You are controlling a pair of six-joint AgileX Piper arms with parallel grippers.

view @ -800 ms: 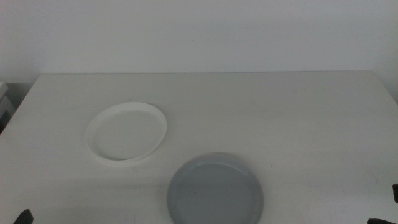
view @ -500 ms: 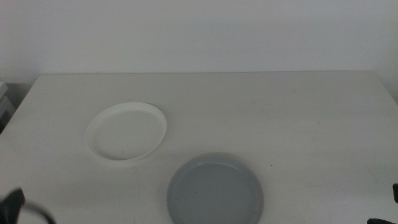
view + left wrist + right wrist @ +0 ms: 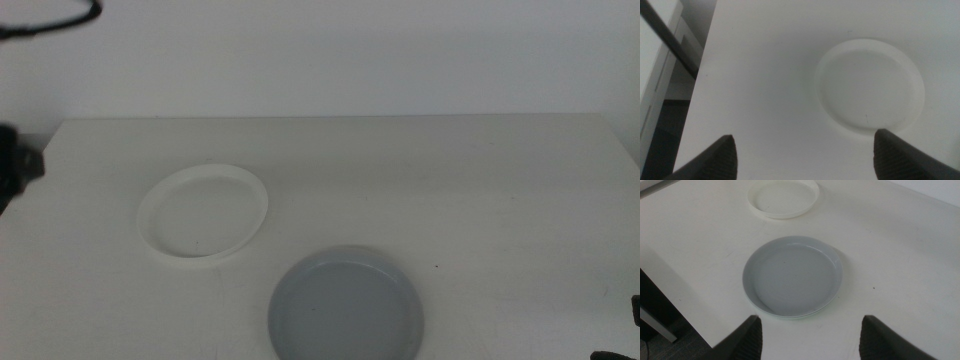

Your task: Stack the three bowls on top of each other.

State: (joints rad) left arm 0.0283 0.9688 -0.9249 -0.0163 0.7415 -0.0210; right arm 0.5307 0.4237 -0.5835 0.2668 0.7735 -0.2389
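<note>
Two bowls visible on the table: white bowl toward the left-centre, grey bowl nearer the front edge, just right of it, the two close but apart. In right wrist view the grey bowl shows a faint pale rim beneath it; possibly the mint one under it, cannot confirm. Left gripper is raised above the table's left side, jaws spread wide, holding nothing; white bowl lies ahead of it and off to one jaw's side, not centred between the jaws. Right gripper waits at the front right edge, jaws half open, empty, grey bowl directly ahead. Judgement: left arm is nearer the white bowl; it must shift sideways to get a jaw over the rim. Bowls are round, no long axis. No brands, labels or writing legible on anything
</note>
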